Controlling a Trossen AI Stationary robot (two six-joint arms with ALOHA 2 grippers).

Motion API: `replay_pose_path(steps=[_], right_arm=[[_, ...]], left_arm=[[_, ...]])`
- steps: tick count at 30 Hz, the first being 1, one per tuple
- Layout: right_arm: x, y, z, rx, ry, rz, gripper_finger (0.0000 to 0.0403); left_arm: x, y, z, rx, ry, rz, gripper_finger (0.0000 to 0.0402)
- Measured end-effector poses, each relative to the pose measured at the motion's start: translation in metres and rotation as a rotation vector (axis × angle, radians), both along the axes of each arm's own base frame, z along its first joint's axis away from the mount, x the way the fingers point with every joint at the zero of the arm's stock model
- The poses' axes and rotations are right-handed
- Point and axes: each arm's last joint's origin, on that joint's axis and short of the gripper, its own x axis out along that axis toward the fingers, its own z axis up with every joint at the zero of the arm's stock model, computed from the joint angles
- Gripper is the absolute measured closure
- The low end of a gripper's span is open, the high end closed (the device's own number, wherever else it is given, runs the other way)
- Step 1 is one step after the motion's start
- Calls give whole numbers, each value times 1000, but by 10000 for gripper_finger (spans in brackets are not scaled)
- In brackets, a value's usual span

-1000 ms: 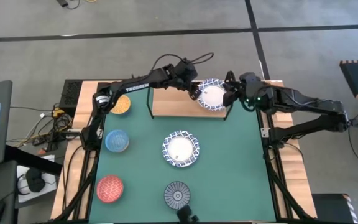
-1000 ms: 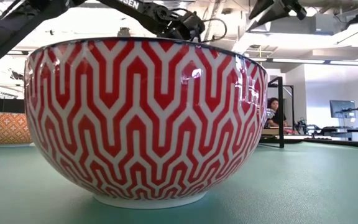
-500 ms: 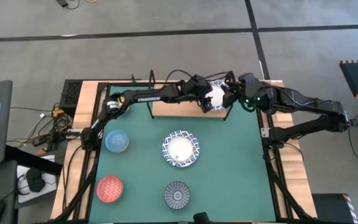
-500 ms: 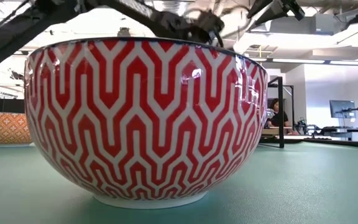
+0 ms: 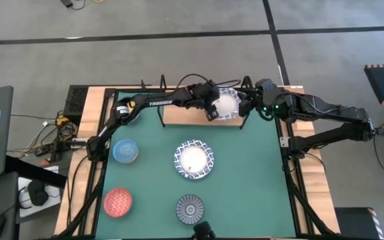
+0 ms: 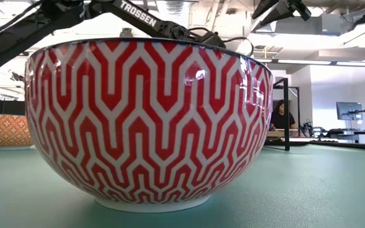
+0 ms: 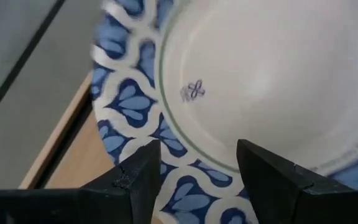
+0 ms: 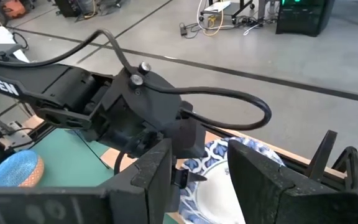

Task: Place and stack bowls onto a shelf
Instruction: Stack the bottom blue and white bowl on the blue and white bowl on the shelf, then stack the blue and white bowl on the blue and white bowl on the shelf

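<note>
A large white bowl with a blue patterned rim [image 5: 227,105] sits on the right half of the light-wood shelf [image 5: 182,115] at the far edge. My left gripper [image 5: 213,107] is open at the bowl's left rim. In the left wrist view its fingers [image 7: 197,162] stand astride the rim [image 7: 126,106], one over the white inside and one outside. My right gripper [image 5: 245,107] is open at the bowl's right side, and the bowl [image 8: 209,191] shows between its fingers. A second large bowl [image 5: 193,160] rests on the green mat. My left gripper comes at the bowl's left rim [image 7: 166,143] from above, pointing down, one finger on each side of it; I cannot tell whether either finger touches. My right gripper reaches level from the table's right with the rim [image 8: 194,165] between its open fingers; I cannot tell whether it touches.
On the mat lie a light blue bowl [image 5: 125,151], a red bowl [image 5: 117,202] and a dark striped bowl [image 5: 190,209]. The red bowl [image 6: 147,120] fills the low view, with the yellow bowl [image 6: 2,130] behind it. The shelf's black wire frame [image 5: 163,100] stands around the board. A person [image 6: 281,117] sits far behind.
My left arm has come down toward the shelf. Its gripper now stands over the bowl's left rim, and the arm covers the yellow bowl in the high view. My right arm has kept still.
</note>
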Motion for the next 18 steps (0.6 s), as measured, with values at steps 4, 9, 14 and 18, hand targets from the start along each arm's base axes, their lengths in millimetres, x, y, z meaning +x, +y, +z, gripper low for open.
replay_pose_path(steps=[4, 9, 14, 18], right_arm=[[0, -1, 0, 1, 2, -5, 221], [0, -1, 0, -4, 7, -1, 221], [-1, -1, -1, -2, 22, -1, 221], [-2, -1, -4, 4, 53, 2, 221]], left_arm=[[-2, 0, -1, -23, 14, 14, 205], [1, -5, 9, -46, -21, 6, 205], [6, -5, 41, -18, -91, 1, 205], [7, -4, 72, 2, -136, 5, 205]])
